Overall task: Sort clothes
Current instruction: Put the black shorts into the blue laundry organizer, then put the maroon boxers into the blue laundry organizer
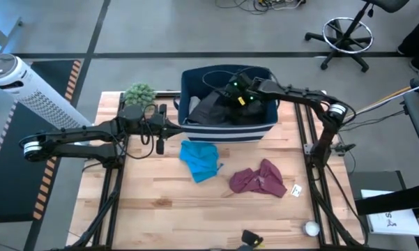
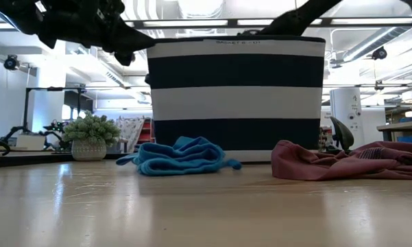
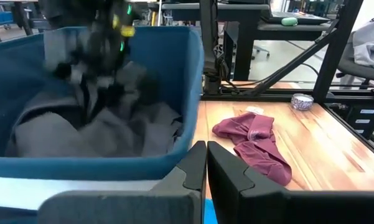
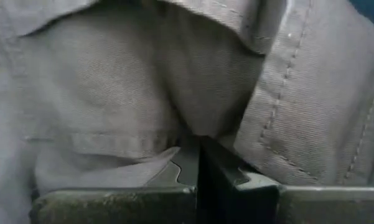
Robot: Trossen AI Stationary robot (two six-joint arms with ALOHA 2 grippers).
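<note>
A dark grey garment (image 1: pixel 219 110) lies bunched inside the navy striped bin (image 1: pixel 265 131) at the table's far side. My right gripper (image 1: pixel 231 97) reaches down into the bin and is shut on this garment (image 4: pixel 143 81). My left gripper (image 1: pixel 160 132) hovers shut and empty by the bin's near left corner; its closed fingers show in the left wrist view (image 3: pixel 205 162). A turquoise-blue garment (image 1: pixel 199 160) and a maroon garment (image 1: pixel 258 180) lie crumpled on the table in front of the bin. Socks are not in view. My right gripper pinches a raised fold of the dark grey garment (image 4: pixel 196 132) between its two fingers, coming from above into the bin. In the left wrist view a bunch of the cloth (image 3: pixel 90 93) is drawn up toward the gripper, and the rest lies on the bin's floor.
A green fuzzy plant (image 1: pixel 139 94) stands at the far left, beside the left arm. A small white round object (image 1: pixel 311 227) and a paper tag (image 1: pixel 295 189) lie near the right edge. A black-and-yellow object (image 1: pixel 251 239) sits at the near edge.
</note>
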